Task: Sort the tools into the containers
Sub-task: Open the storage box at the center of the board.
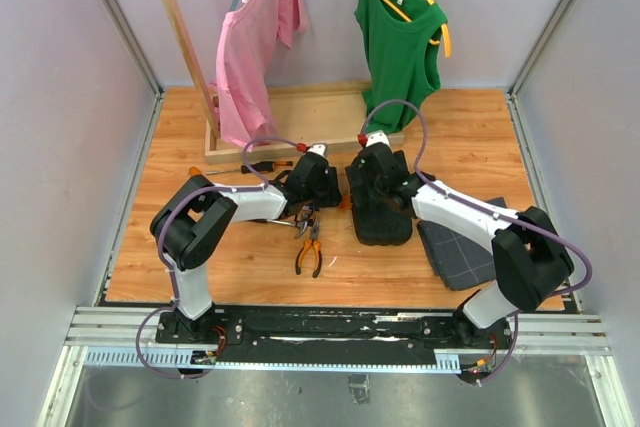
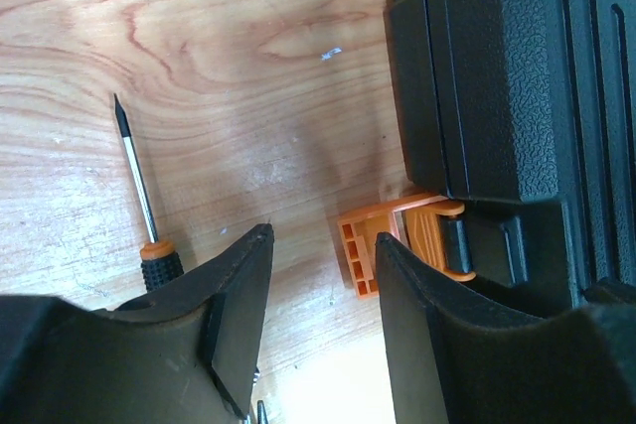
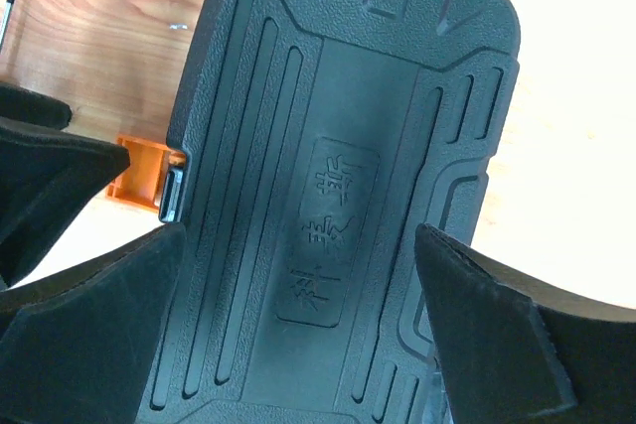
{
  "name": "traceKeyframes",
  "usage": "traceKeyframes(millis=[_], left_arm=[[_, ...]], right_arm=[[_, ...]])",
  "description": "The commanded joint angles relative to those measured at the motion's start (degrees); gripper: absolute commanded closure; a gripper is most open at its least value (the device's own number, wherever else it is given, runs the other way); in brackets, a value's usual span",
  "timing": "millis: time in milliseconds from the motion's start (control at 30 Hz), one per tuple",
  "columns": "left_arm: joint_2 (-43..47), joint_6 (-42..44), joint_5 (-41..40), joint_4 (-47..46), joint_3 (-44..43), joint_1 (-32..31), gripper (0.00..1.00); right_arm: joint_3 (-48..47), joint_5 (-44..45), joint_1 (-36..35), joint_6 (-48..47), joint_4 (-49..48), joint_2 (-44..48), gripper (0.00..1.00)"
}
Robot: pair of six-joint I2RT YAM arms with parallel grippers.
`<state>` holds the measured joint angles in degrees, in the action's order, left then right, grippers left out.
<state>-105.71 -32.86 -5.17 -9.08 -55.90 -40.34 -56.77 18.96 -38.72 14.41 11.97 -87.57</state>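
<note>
The black tool case [image 1: 381, 215] lies closed on the wooden table. Its orange latch [image 1: 345, 203] sticks out of its left side. My left gripper [image 1: 322, 187] is open and empty. In the left wrist view [image 2: 323, 235] its right fingertip is just beside the latch [image 2: 360, 257] and the case [image 2: 517, 96]. My right gripper [image 1: 386, 175] is open and empty, its jaws wide over the case lid [image 3: 338, 196] in the right wrist view [image 3: 300, 230]. Orange-handled pliers [image 1: 310, 248] lie near the left arm. A black-and-orange screwdriver [image 2: 141, 208] lies left of my left gripper.
A dark grey flat tray [image 1: 462, 250] lies right of the case, under the right arm. Another screwdriver [image 1: 265, 165] lies by the wooden rack base [image 1: 300, 132]. A pink shirt [image 1: 255, 37] and a green top [image 1: 398, 32] hang at the back.
</note>
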Motion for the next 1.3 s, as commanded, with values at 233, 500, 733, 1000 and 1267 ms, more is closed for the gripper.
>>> traceKeyframes(millis=[233, 500, 733, 1000, 1267], left_arm=[[-1.7, 2.5, -1.4, 3.0, -0.8, -2.0, 0.54], [-2.5, 1.4, 0.1, 2.1, -0.6, -2.9, 0.66], [-3.1, 0.1, 0.4, 1.2, 0.7, -3.0, 0.79], [-2.5, -1.4, 0.2, -0.5, 2.8, -3.0, 0.82], [-2.8, -2.9, 0.8, -1.7, 3.9, -3.0, 0.84]], right_arm=[[0.7, 3.0, -0.9, 3.4, -1.5, 0.3, 0.01], [2.3, 3.9, -0.6, 4.1, -2.1, 2.0, 0.01], [2.2, 3.6, -0.2, 3.9, -2.4, 1.7, 0.00], [0.4, 2.5, 0.2, 3.1, -3.2, -0.4, 0.01], [-1.2, -1.3, 0.2, 1.7, -5.1, -2.2, 0.01]])
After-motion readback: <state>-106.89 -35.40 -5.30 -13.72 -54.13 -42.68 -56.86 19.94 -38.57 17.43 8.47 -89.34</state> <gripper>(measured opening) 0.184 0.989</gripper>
